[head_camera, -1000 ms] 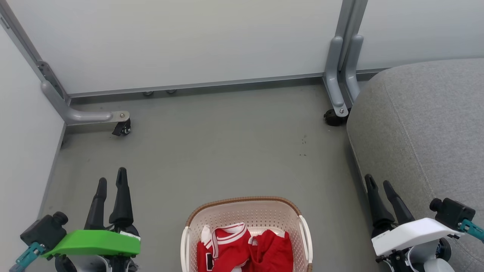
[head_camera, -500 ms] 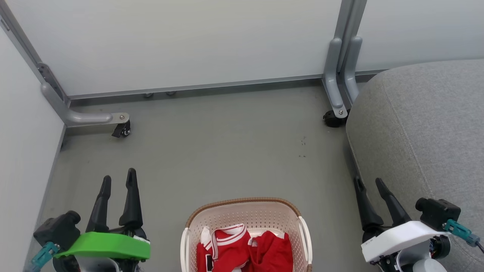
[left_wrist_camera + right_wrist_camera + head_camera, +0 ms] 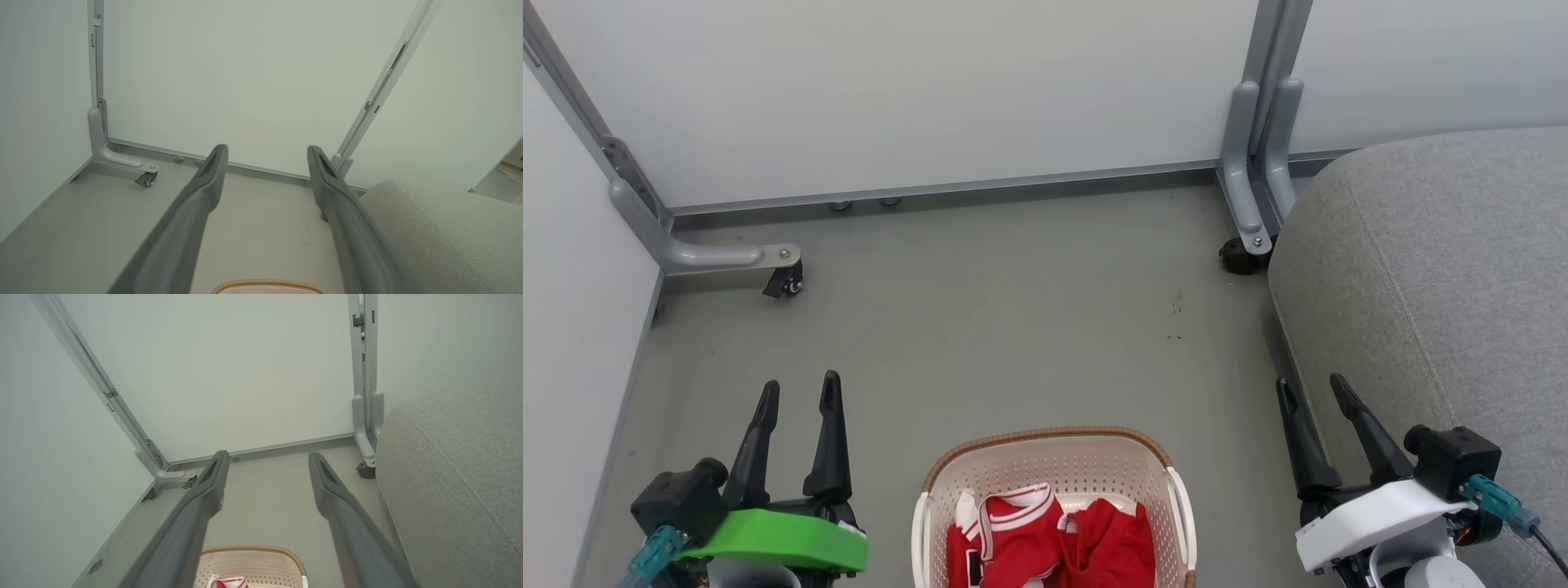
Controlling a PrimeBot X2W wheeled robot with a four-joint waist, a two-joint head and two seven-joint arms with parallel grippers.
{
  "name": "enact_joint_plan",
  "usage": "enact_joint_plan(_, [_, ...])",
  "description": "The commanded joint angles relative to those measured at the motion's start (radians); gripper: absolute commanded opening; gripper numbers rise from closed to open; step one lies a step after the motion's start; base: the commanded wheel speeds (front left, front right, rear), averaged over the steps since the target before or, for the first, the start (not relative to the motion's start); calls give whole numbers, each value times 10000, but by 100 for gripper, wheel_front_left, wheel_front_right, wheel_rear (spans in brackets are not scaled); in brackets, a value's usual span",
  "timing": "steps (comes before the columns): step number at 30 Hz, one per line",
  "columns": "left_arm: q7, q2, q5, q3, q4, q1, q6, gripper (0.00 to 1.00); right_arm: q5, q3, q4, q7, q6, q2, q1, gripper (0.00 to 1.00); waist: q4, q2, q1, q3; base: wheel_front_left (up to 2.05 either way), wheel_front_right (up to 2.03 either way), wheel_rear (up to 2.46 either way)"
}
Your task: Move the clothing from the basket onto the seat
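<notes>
Since the clothing [image 3: 1049,541] looks like thin, limp sports fabric, it should weigh very little, sag and stretch when lifted, and may trail a hem over the rim rather than come up as 1 tidy bundle. It lies crumpled in 2 red heaps on the bottom of the basket [image 3: 1045,434], which stands on the floor [image 3: 1013,310] between the arms, with the seat [image 3: 1437,269] to its right, near but not touching. The left end effector [image 3: 799,382] and the right end effector [image 3: 1311,381] both hover over the floor on either side of the basket, fingers spread wide and holding nothing; the right one is just beside the seat's edge. The smooth cloth could slip from a shallow pinch, so the best hold is probably a deep bite on a bunched fold high on a heap, such as the white striped trim [image 3: 1013,500] of the left garment, where the layers look thicker. Fingertips should stay off the perforated walls, since the light basket could easily lift or tip if they snag.
</notes>
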Motion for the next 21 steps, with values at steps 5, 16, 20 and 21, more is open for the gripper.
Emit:
enact_joint_plan(5, [-182,42,255,34,51,123,-73,100,-574,130,-172,-199,1,-67,24,100,1,-1,0,-32,0,0,0])
enact_joint_plan(16, [-451,52,1086,-125,168,176,-73,100,-1606,285,-297,-472,0,-79,113,100,-5,-1,0,-90,0,0,0])
enact_joint_plan(20, [-533,56,1376,-191,196,217,-74,100,-1963,336,-328,-548,-2,-82,143,100,-9,-1,0,-103,0,0,0])
enact_joint_plan(21, [-556,56,1451,-206,204,223,-75,100,-2037,348,-333,-563,-2,-81,148,100,-9,-1,0,-106,0,0,0])
